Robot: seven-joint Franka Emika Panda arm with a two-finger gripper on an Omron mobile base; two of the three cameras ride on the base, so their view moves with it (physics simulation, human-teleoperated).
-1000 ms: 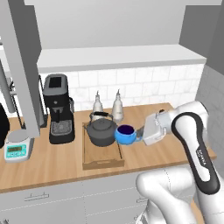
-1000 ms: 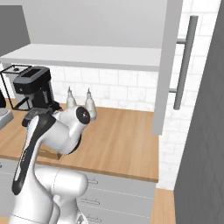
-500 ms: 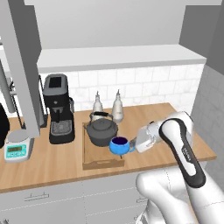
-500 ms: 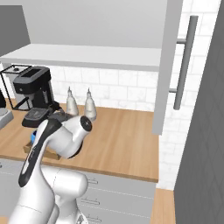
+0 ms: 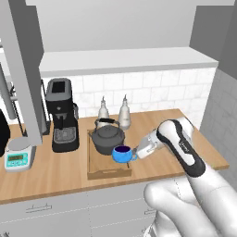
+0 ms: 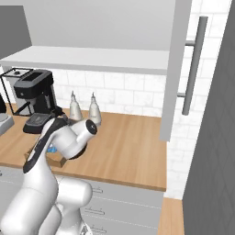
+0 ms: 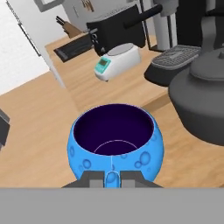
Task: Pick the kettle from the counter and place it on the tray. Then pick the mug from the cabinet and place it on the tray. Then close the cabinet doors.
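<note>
Compared with a second ago, I see the mug [image 5: 122, 153] has come down and leftward with my arm: it was beside the kettle's right flank, and now it sits low at the tray's [image 5: 97, 172] front right corner, just in front of the kettle [image 5: 107, 138]. Whether its base touches the tray floor I cannot tell. The claw [image 7: 112, 178] is clenched on the mug's handle; in the hand view the two dark tips pinch the blue handle at the bottom, with the dark bowl of the mug open toward me and the kettle's dark body close by at the right. The kettle has not shifted; it stands on the back half of the tray with its arched handle up. From the right base view my arm's elbow covers most of the tray, and a sliver of blue shows beside it. The desk [image 5: 55, 173] is a long light-brown wooden top over pale grey drawers. On it stand a black coffee machine [image 5: 61, 115] left of the tray, a small scale [image 5: 18, 157] further left, and two bottles [image 5: 113, 111] against the white tiled wall behind the kettle. Above, the cabinet doors [image 6: 176, 69] hang open, their bar handles facing out, with the pale shelf [image 5: 125, 59] bare between them.
</note>
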